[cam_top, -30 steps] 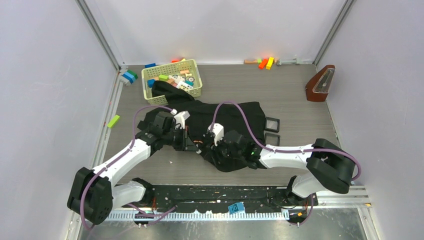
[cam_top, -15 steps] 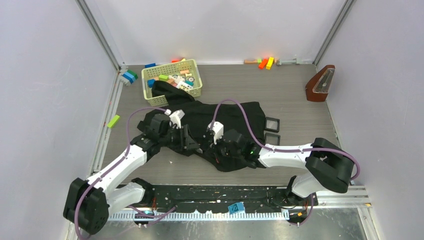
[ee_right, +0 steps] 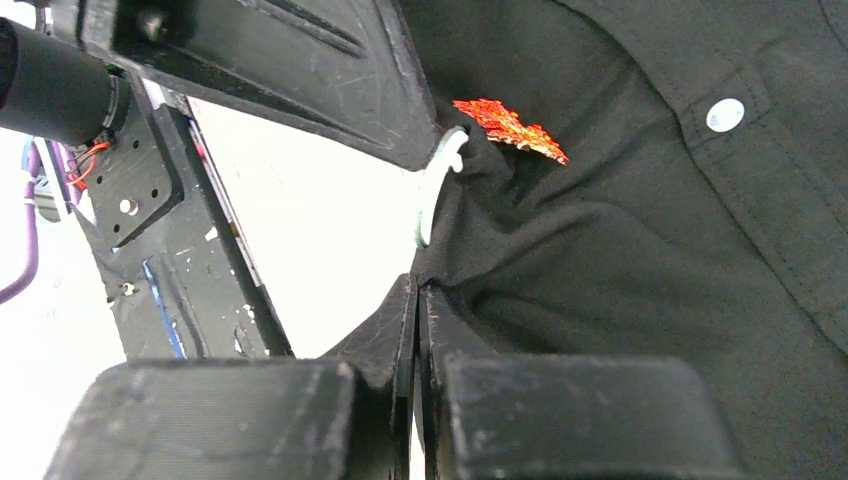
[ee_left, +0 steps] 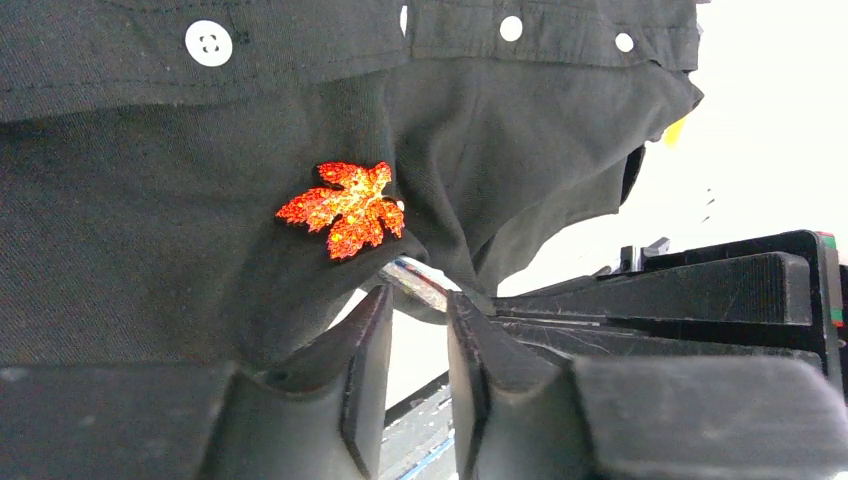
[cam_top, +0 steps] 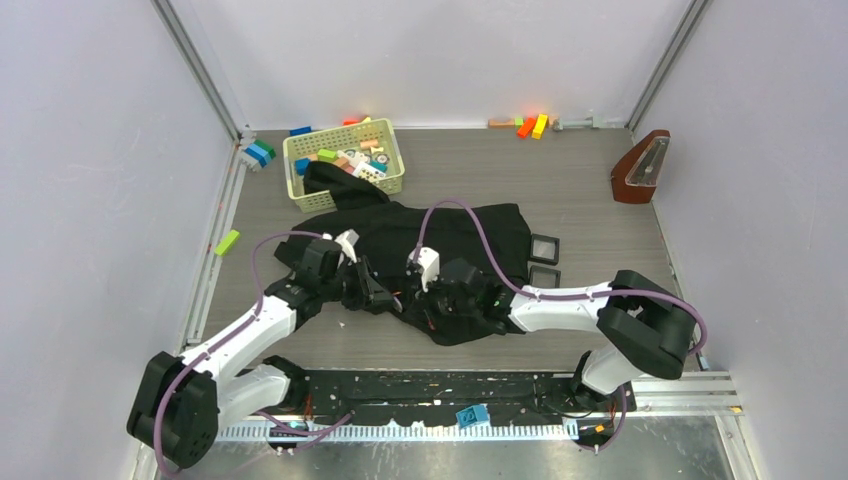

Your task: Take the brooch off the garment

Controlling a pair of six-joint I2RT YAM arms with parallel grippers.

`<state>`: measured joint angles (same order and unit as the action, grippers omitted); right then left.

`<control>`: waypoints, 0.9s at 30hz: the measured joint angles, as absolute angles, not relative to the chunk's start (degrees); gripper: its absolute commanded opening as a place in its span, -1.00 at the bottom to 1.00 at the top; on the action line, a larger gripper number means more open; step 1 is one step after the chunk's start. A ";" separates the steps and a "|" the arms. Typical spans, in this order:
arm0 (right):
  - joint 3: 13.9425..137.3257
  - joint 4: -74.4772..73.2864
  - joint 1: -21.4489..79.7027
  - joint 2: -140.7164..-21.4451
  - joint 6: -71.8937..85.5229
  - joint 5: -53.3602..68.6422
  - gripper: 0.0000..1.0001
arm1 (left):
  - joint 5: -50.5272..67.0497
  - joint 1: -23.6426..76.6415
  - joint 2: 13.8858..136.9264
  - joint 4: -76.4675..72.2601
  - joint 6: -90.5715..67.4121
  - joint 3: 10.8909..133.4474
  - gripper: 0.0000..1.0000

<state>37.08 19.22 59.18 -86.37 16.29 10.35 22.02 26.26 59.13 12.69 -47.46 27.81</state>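
The black garment (cam_top: 470, 235) lies spread in the middle of the table, with white buttons (ee_left: 208, 43) along its placket. The orange-red leaf brooch (ee_left: 345, 207) is pinned on a raised fold of it and also shows in the right wrist view (ee_right: 512, 128). I cannot make it out in the top view. My right gripper (ee_right: 418, 295) is shut on a pinch of the garment (ee_right: 620, 250) just below the brooch and holds the fold up. My left gripper (ee_left: 415, 300) is open a narrow gap. Its fingertips (ee_left: 372, 312) sit right under the brooch, at a small shiny back piece (ee_left: 420, 283) behind the fold.
A yellow basket (cam_top: 291, 152) of toy blocks stands at the back left, with part of the garment draped on it. Two small black frames (cam_top: 545, 243) lie right of the garment. A brown metronome (cam_top: 640, 168) stands far right. Loose blocks (cam_top: 530, 125) lie along the back wall, and a green block (cam_top: 227, 241) at the left.
My left gripper has turned a little but stayed in about the same place. The right gripper has shifted slightly left and closed on the cloth.
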 measured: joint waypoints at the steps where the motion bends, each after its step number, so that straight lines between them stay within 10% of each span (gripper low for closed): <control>1: 37.32 19.22 59.18 -86.56 16.32 10.76 -0.97 | 22.04 26.26 59.16 12.56 -47.66 27.81 -0.51; 7: 38.13 18.94 59.18 -86.67 16.43 11.66 -0.98 | 22.06 26.26 59.13 12.45 -48.25 27.40 0.19; 12: 38.50 18.74 59.18 -87.20 16.43 11.99 -0.99 | 21.89 26.26 58.46 12.95 -49.36 26.76 0.29; 27: 39.03 18.17 59.18 -88.16 16.43 13.23 -0.99 | 22.31 26.26 59.18 11.75 -52.40 24.32 -0.94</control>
